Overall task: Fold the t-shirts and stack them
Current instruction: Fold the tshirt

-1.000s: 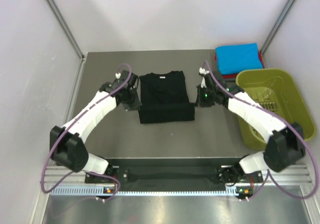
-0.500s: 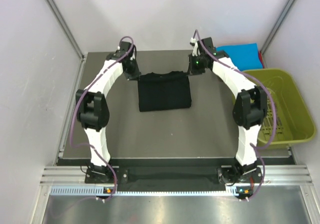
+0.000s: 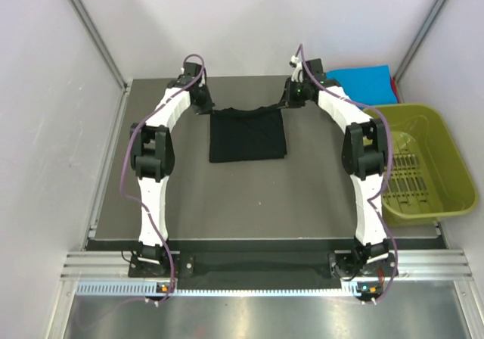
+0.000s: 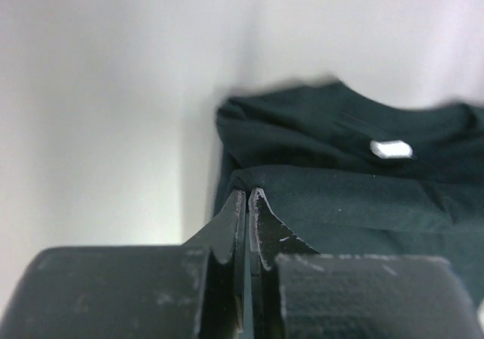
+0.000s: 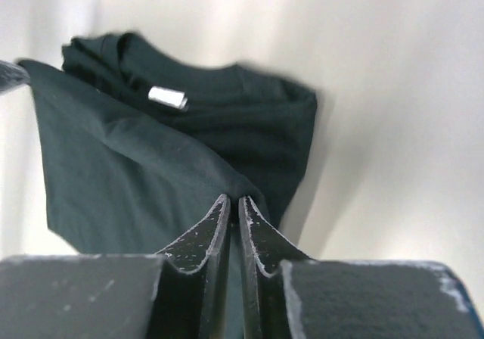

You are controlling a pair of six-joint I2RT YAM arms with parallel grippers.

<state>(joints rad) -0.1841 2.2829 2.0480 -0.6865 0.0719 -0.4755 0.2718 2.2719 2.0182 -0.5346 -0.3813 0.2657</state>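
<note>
We carry the black shirt's (image 3: 247, 135) hem far, left hand (image 4: 248, 197) and right hand (image 5: 233, 203) pinching corners, to halve it.

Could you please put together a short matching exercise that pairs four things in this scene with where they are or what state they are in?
Things:
1. black t-shirt
2. blue t-shirt
3. olive-green basket
4. left gripper

Places or states:
A. folded, at the far right corner of the table
B. at the right edge of the table, no shirts inside
C. mid-table between the two arms, being folded
D. fingers shut on black cloth

Pairs: 1-C, 2-A, 3-B, 4-D
</note>
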